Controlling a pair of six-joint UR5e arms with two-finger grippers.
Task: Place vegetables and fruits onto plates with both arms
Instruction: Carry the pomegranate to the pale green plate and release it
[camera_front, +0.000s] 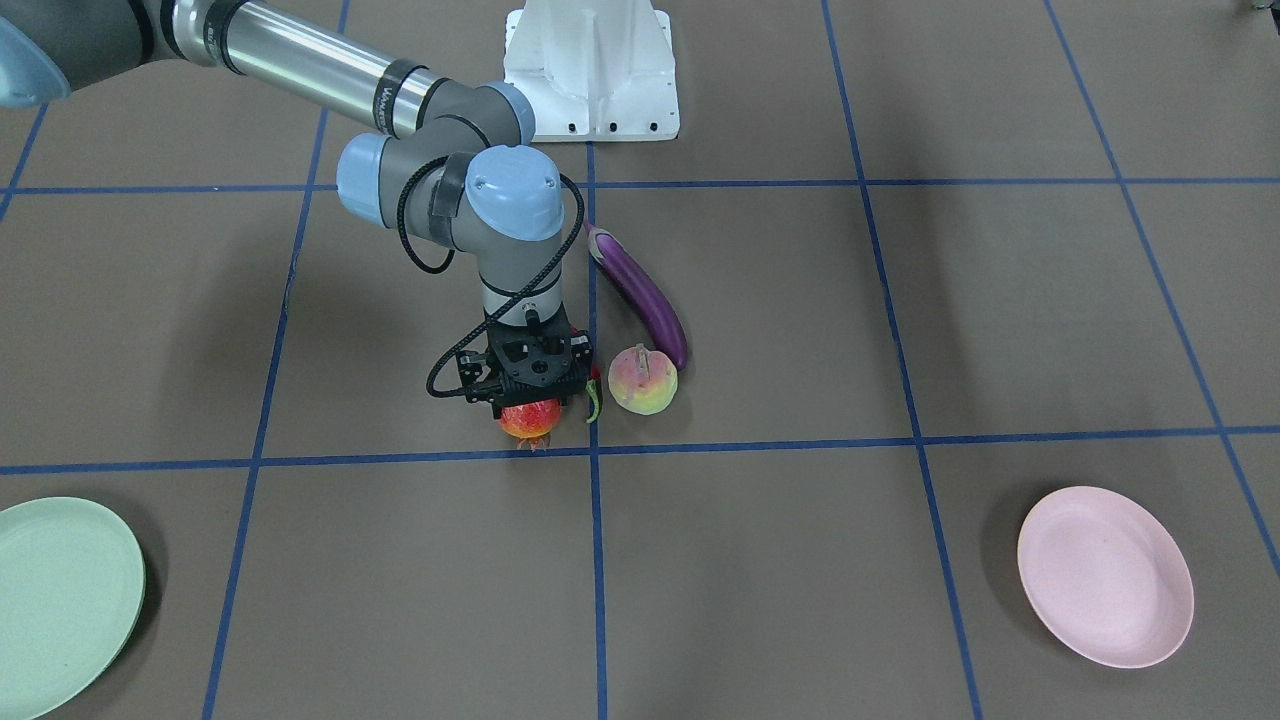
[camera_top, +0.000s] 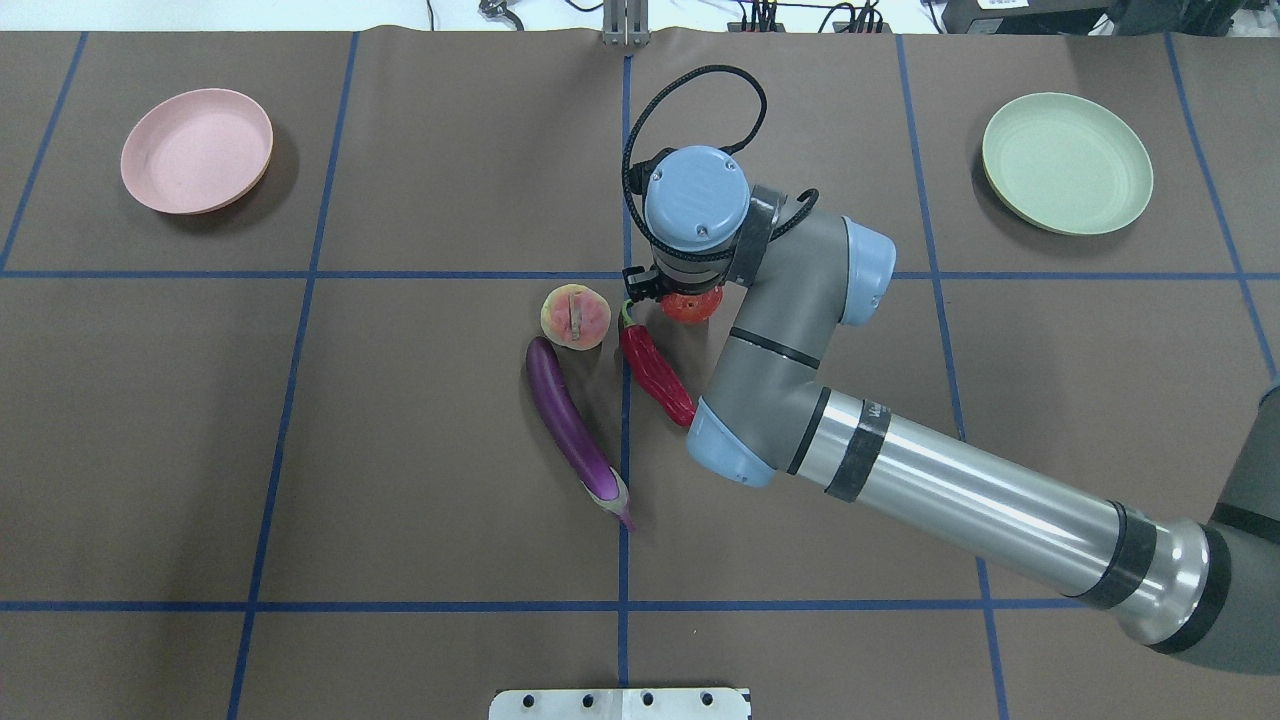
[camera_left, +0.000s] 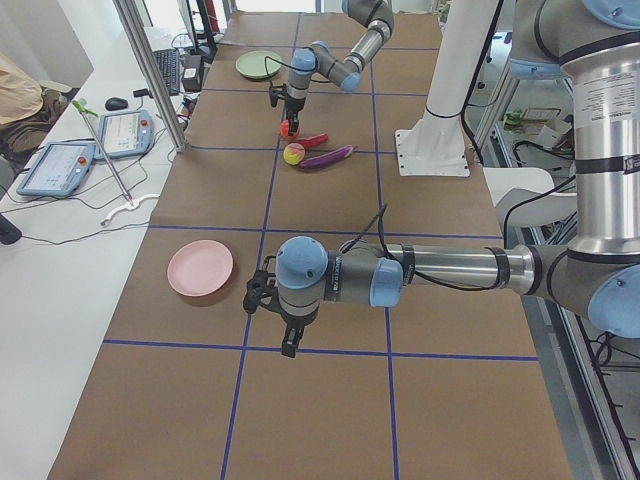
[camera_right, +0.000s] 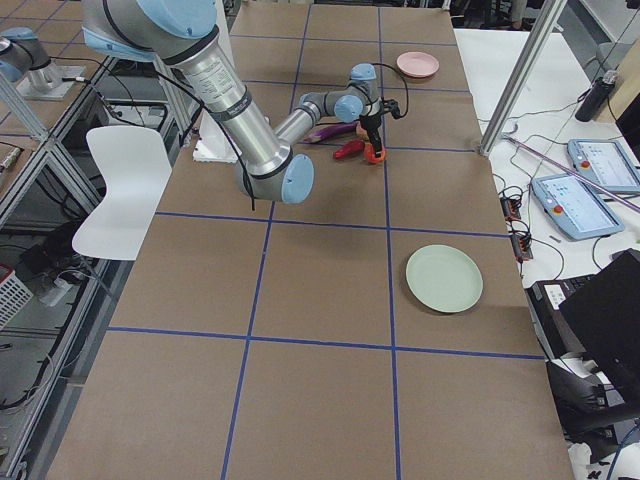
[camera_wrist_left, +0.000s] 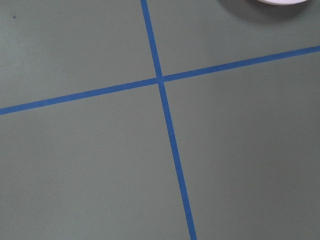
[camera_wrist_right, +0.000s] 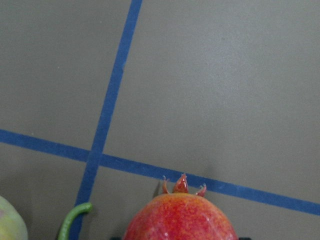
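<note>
My right gripper (camera_front: 529, 400) hangs straight down over the round red-orange fruit (camera_front: 530, 419), its fingers straddling the fruit's sides; I cannot tell whether they press on it. The fruit fills the bottom of the right wrist view (camera_wrist_right: 180, 220). The red chili (camera_top: 655, 372) lies right beside it, then the peach (camera_top: 575, 316) and the purple eggplant (camera_top: 572, 425). The mint green plate (camera_top: 1067, 163) and the pink plate (camera_top: 197, 150) stand bare at the far corners. My left gripper (camera_left: 285, 335) hovers near the pink plate (camera_left: 200, 268); I cannot tell whether it is open or closed.
The white pedestal base (camera_front: 590, 70) stands at the robot's edge of the table. Blue tape lines (camera_front: 597, 560) mark a grid on the brown surface. The right forearm (camera_top: 960, 490) reaches across the table's right half. A chair (camera_right: 120, 180) stands off the table's side.
</note>
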